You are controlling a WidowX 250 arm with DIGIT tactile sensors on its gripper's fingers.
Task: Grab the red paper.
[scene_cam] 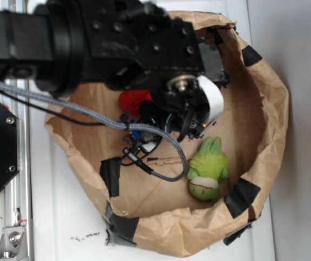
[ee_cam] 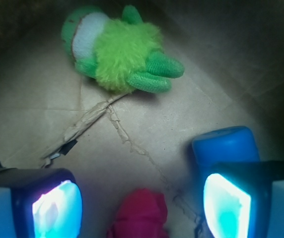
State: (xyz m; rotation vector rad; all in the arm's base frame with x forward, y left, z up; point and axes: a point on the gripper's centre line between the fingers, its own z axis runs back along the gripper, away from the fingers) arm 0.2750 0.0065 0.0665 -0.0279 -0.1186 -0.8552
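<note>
Exterior and wrist views of a WidowX 250 working over a paper-lined container.

Brown paper bag [scene_cam: 264, 109]: the largest object, its rim rolled down to form a crumpled open basin, patched with strips of black tape [scene_cam: 241, 197] along the walls. It rests on a white surface [scene_cam: 63, 228]. Its creased floor fills the wrist view.

Robot arm [scene_cam: 90, 38]: black, reaching in from the left across the upper half of the bag, with a grey braided cable [scene_cam: 90, 111] looping down from it into the basin.

Gripper [ee_cam: 142, 201]: pointed down into the bag. In the wrist view its two fingers [ee_cam: 55, 208] stand spread apart at the lower left and lower right, with bare floor and the paper between them; nothing is clamped.

Green plush toy [scene_cam: 207, 169]: lying on the bag floor near the lower right wall in the exterior view, and at the top of the wrist view, well apart from the fingers.

Red paper [ee_cam: 141, 214]: a wrinkled wad at the bottom edge of the wrist view, lying on the floor between the two fingers, touching neither. In the exterior view it shows as a red patch [scene_cam: 135, 101] partly hidden under the arm.

Blue plastic bottle [ee_cam: 225, 145]: lying just behind the right-hand finger in the wrist view, partly covered by it.
</note>
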